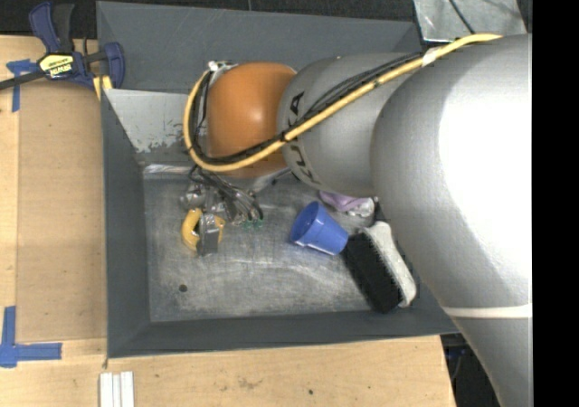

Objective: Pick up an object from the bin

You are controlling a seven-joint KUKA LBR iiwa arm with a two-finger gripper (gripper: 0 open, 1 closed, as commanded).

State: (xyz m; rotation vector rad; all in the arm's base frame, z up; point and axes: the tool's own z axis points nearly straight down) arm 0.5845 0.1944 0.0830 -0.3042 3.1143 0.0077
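Camera view: the likeliest failure is a glancing grip. The small yellow object (189, 228), low on the floor of the bin (127, 242) at centre left of the frame, could slip or be nudged aside rather than lifted. The tool (208, 231) sits just beside it, perhaps touching; whether it is released or clenched I cannot tell. A blue cup (317, 230) lies apart, to the right.

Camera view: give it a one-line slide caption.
Tool low in the grey bin, at a small yellow thing; blue cup lies nearby.
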